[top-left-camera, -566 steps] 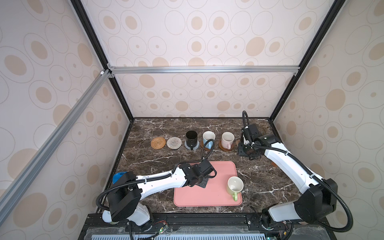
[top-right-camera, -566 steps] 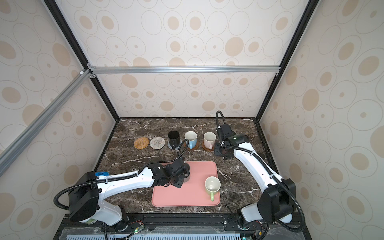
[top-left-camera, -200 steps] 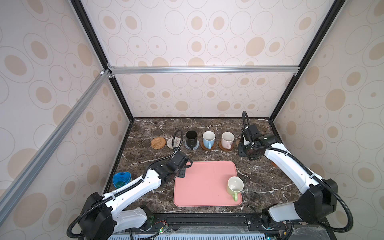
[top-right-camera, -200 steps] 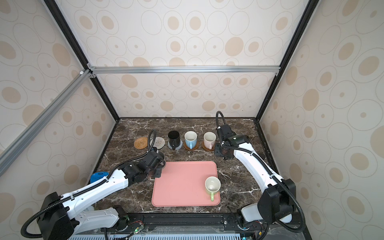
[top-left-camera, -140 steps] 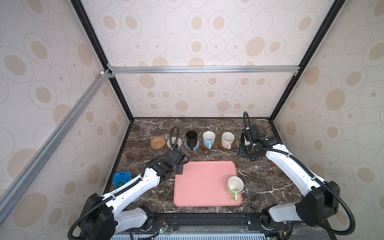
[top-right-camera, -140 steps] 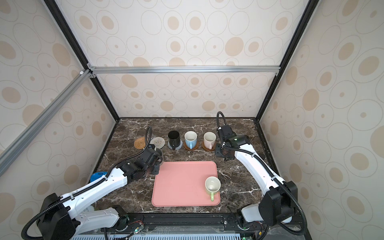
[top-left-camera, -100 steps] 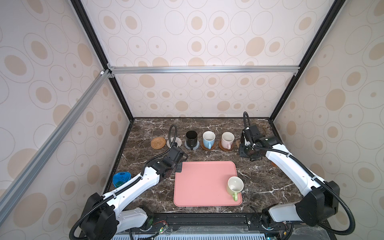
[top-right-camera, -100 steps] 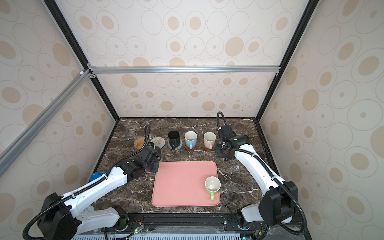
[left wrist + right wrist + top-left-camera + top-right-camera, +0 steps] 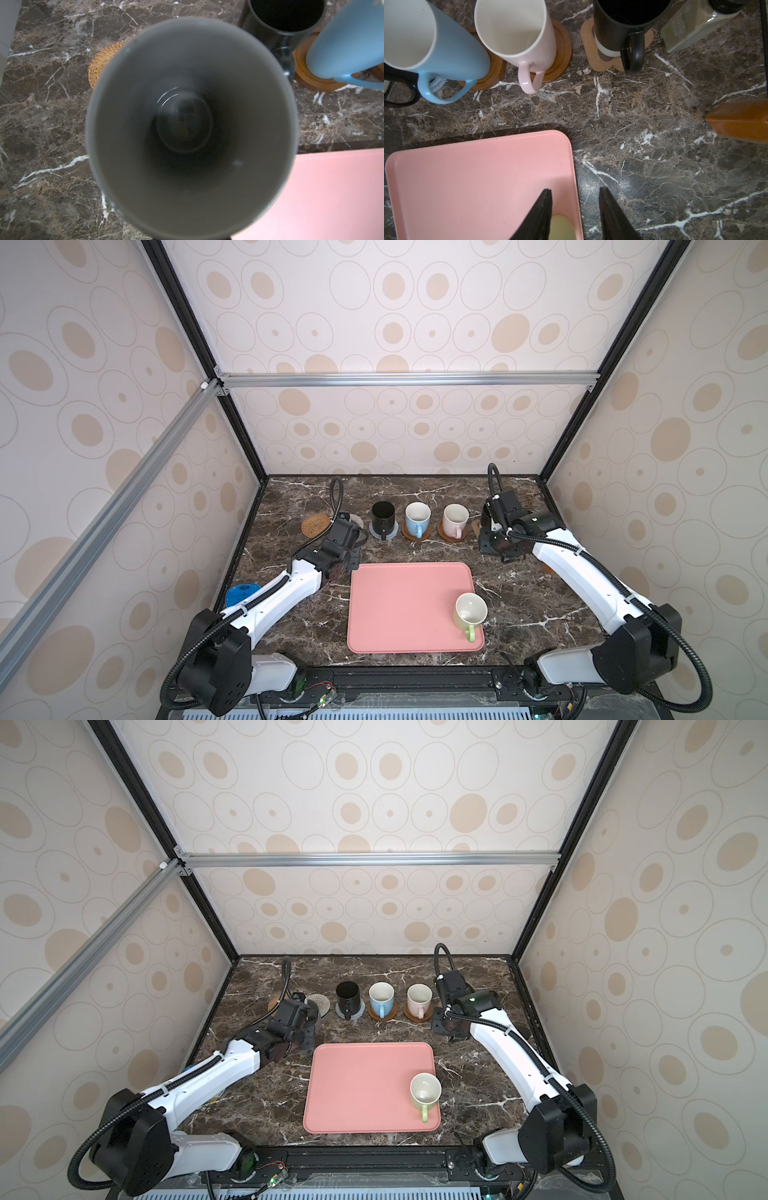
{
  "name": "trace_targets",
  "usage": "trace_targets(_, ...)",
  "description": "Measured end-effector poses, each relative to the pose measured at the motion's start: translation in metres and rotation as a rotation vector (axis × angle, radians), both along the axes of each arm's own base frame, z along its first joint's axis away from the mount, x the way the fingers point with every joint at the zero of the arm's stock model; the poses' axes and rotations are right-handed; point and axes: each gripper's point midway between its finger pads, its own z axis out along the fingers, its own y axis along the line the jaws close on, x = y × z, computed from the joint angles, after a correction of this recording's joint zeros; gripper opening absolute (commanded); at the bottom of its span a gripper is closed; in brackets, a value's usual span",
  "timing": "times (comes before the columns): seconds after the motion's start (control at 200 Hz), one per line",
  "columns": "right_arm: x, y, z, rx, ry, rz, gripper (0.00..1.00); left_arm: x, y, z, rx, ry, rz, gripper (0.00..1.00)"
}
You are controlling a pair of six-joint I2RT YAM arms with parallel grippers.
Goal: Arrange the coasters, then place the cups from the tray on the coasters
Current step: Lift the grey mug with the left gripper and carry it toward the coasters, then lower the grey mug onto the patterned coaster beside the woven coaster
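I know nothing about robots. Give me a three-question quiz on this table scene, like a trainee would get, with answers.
1. True or false: the flat pink rectangular tray holds no mugs.
2. Which coaster is bare? A) the tan rattan round coaster B) the brown wooden disc under the light blue mug C) the grey-blue woven mat under the black mug
3. What do the jaws of the left arm hold?
Key: 1 false, a pale green ceramic mug stands on it. 2 A. 3 a grey ceramic mug.
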Motion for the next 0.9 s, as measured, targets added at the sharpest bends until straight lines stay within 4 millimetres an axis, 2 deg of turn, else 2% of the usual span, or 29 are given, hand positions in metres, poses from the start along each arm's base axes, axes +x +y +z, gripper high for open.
trace_targets(0.525, -0.002, -0.007, 0.004, -0.006, -0.01, -0.044, 0.41, 0.062, 0.013, -0.01, -0.07, -0.016, 0.026, 0.02)
trace_targets(0.9, -0.004, -0.01, 0.004, -0.018, -0.006, -0.053, 0.41, 0.091, 0.01, -0.021, -0.085, -0.009, 0.01, 0.02)
